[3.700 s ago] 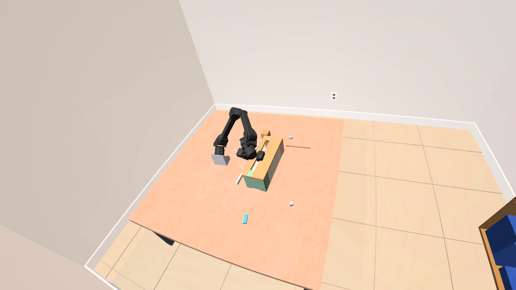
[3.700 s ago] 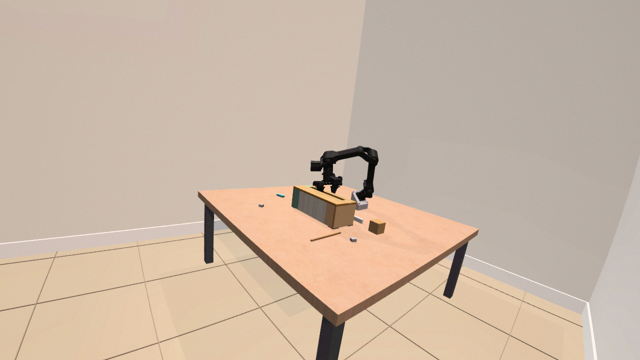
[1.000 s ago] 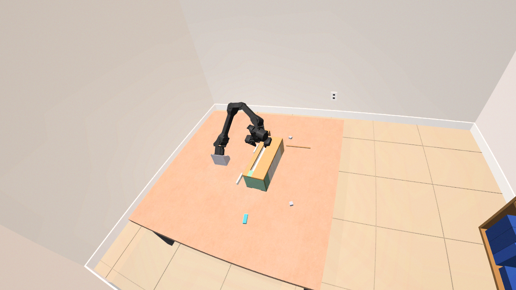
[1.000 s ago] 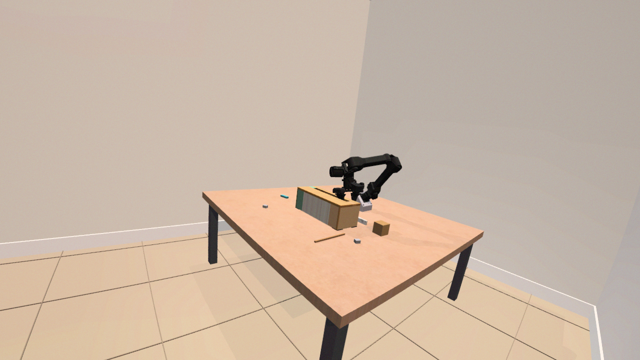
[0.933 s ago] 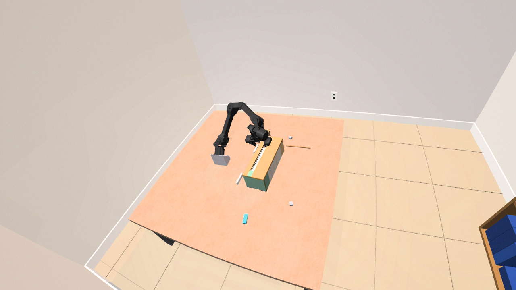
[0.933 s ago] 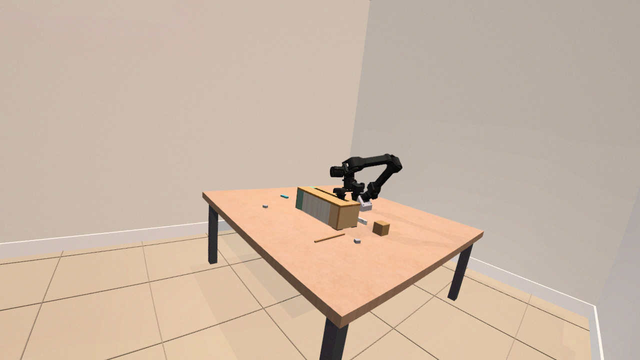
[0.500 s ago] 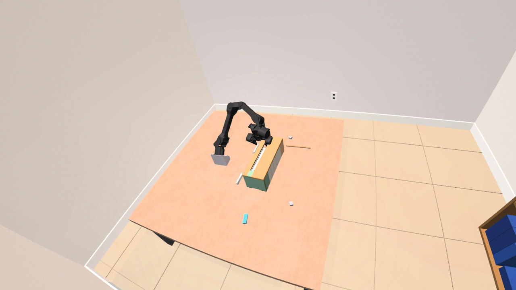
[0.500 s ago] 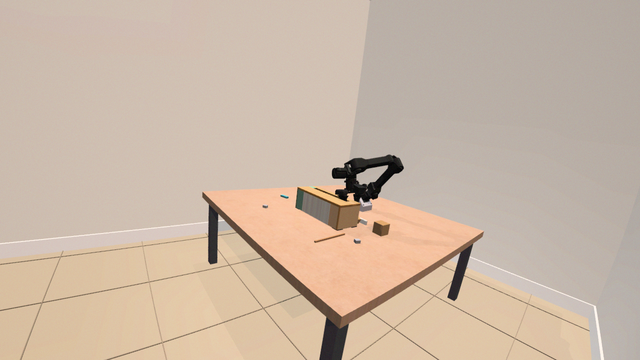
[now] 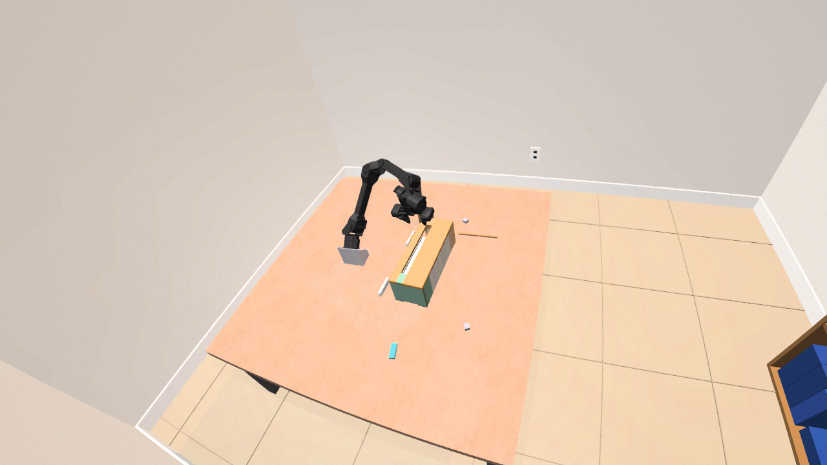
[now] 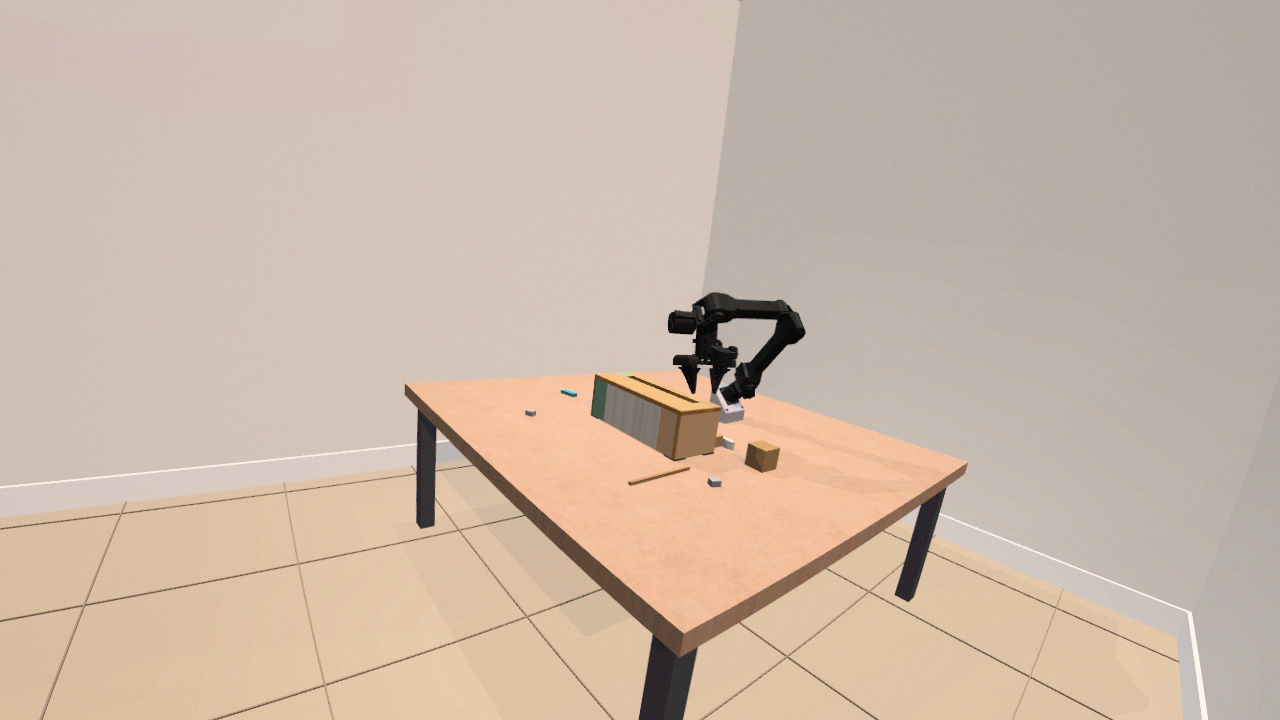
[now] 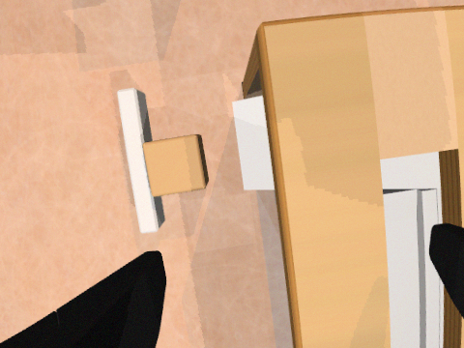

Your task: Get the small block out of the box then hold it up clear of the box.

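Observation:
The small tan block (image 10: 718, 440) (image 11: 176, 164) lies on the table outside the box (image 9: 439, 245) (image 10: 697, 434) (image 11: 329, 97). In the wrist view it is against or very close to a white strip (image 9: 409, 237) (image 10: 727, 444) (image 11: 137, 159), with a gap between it and the box. A white ledge (image 11: 253, 145) sticks out of the box's side opening beside it. The white shelf (image 11: 403, 261) shows through the lid slot. My gripper (image 9: 415, 222) (image 10: 703, 391) (image 11: 298, 254) is open and empty, pointing down above the box's long edge, one finger on each side of that edge in the wrist view.
A larger brown cube (image 10: 762, 455) stands beyond the box's wooden end. A thin stick (image 9: 477, 235) (image 10: 659, 476) and a small grey cube (image 9: 464, 220) (image 10: 714, 482) lie near that end. Another white strip (image 9: 383, 286), a cyan block (image 9: 393, 351) (image 10: 568, 393) and another grey cube (image 9: 466, 326) (image 10: 529, 412) lie towards the green end.

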`<state>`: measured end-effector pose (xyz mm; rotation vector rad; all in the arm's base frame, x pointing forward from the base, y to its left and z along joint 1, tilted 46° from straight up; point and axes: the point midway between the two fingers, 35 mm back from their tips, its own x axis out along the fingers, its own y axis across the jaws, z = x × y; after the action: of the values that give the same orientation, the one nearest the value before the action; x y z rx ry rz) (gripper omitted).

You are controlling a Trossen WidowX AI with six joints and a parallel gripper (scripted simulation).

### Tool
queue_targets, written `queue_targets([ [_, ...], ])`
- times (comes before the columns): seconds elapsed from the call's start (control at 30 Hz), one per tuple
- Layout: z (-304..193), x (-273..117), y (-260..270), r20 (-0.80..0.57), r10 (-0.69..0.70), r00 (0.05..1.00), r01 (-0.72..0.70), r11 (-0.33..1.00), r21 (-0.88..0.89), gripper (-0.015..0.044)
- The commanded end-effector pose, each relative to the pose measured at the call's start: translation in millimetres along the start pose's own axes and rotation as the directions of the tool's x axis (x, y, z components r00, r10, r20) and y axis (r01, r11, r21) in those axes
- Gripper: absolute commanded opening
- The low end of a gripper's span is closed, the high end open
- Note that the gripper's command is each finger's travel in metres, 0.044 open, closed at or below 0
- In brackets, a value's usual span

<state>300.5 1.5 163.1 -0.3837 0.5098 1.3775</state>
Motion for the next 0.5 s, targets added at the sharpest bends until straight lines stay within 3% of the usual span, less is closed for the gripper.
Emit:
queue_targets([
  [0.0, 7, -2, 11, -0.045, -0.052, 0.998, 0.037, 0.956, -0.29, 0.0295],
  [0.07, 12, -4, 19, -0.082, -0.11, 0.991, 0.047, 0.835, -0.548, 0.0285],
  [0.17, 19, -7, 30, -0.127, -0.204, 0.971, 0.003, 0.538, -0.843, 0.0285],
  [0.3, 26, -11, 44, -0.162, -0.334, 0.929, -0.153, 0.053, -0.987, 0.0285],
  [0.37, 27, -12, 46, -0.166, -0.357, 0.919, -0.189, -0.032, -0.981, 0.0285],
  [0.47, 27, -12, 46, -0.166, -0.357, 0.919, -0.189, -0.032, -0.981, 0.0285],
])
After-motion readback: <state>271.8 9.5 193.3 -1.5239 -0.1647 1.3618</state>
